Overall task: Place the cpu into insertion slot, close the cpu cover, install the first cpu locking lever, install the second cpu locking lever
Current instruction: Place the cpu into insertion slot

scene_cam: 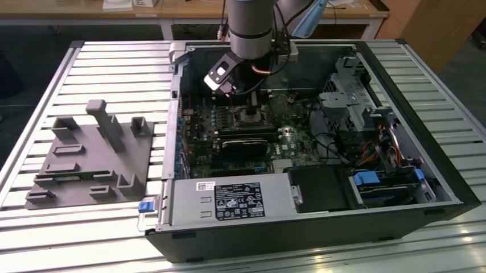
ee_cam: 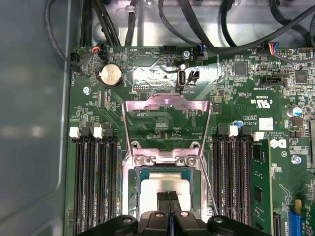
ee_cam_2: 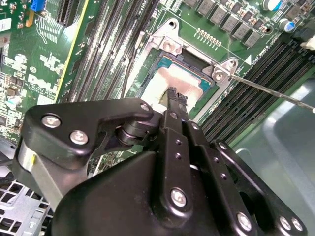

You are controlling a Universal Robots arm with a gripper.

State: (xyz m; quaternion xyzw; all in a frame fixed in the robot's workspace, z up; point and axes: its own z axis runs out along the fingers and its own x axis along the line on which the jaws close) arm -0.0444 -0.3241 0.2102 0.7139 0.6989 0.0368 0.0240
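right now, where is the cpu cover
In the first wrist view the cover is swung open off the slot, hinged at its edge beside the seated cpu, between the two banks of memory slots.

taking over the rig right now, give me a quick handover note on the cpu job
end effector: shut, nothing held, tips together over the middle of the cpu; I cannot tell if they touch it.
cpu: lying flat in the insertion slot on the green board.
cpu cover: swung open, clear of the cpu.
locking lever: one thin rod sticks out unlatched beside the slot.
Done: cpu placed. Left: close the cover, latch both levers.
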